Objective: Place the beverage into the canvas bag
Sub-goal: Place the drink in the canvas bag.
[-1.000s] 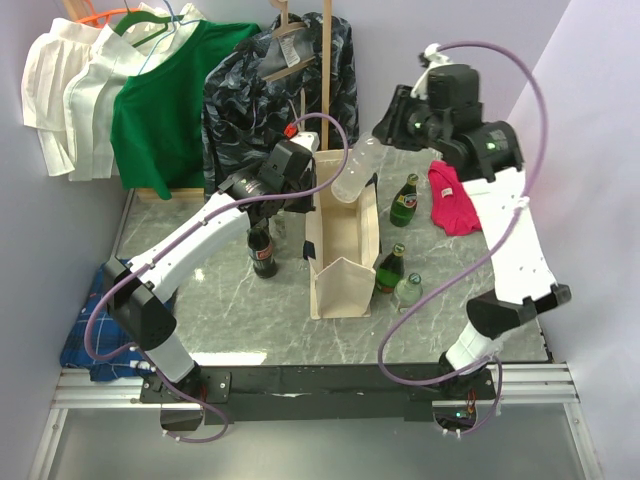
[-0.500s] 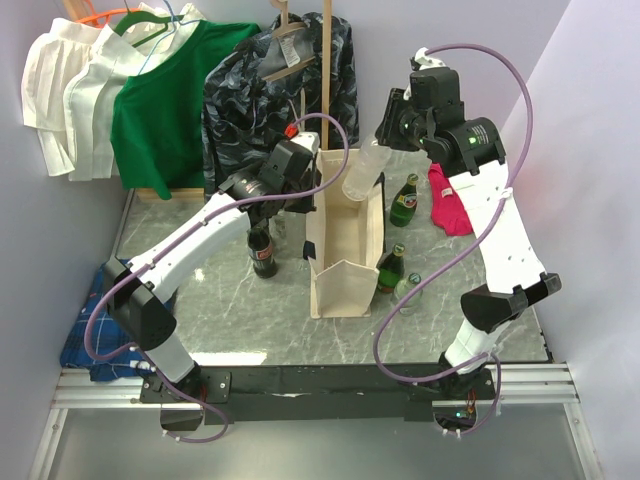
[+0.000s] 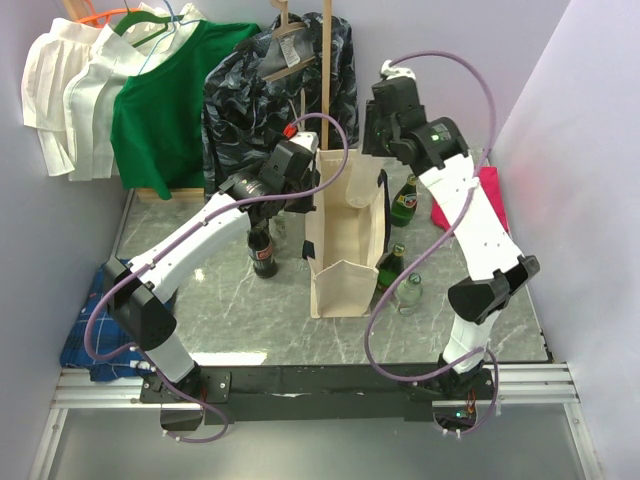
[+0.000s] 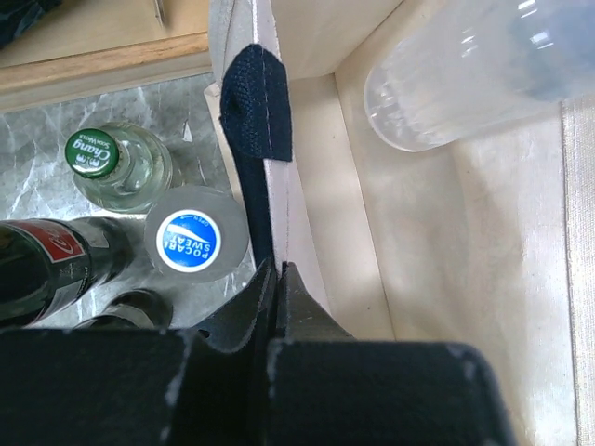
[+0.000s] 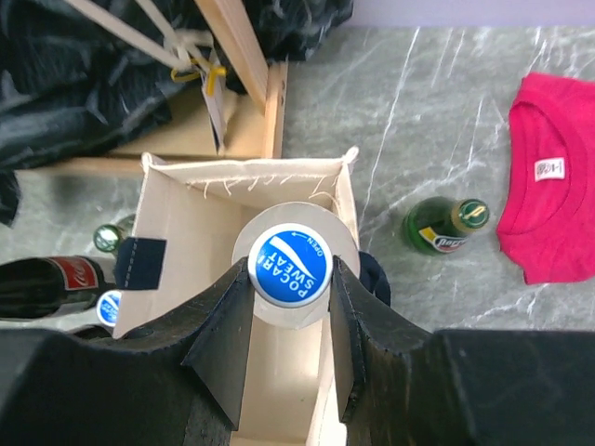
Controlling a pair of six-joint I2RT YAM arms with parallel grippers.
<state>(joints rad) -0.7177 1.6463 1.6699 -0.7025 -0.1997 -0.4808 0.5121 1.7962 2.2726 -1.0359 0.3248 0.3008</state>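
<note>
Cream canvas bag (image 3: 340,285) stands on the bench (image 3: 200,300). From above, the right arm (image 3: 445,170) still holds the bottle over the mouth, so the drop looks close. Left wrist: the left claw (image 4: 277,279) pinches the bag's wall, and the bottle (image 4: 465,84) has its base over the opening. Right wrist: the right claw (image 5: 290,302) clamps the bottle upright, long axis vertical, cap up.

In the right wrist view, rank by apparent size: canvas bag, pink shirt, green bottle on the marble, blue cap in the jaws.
1. canvas bag
2. pink shirt, cut off at the edge
3. blue cap and green bottle: about alike; the cap is nearer the camera.
</note>
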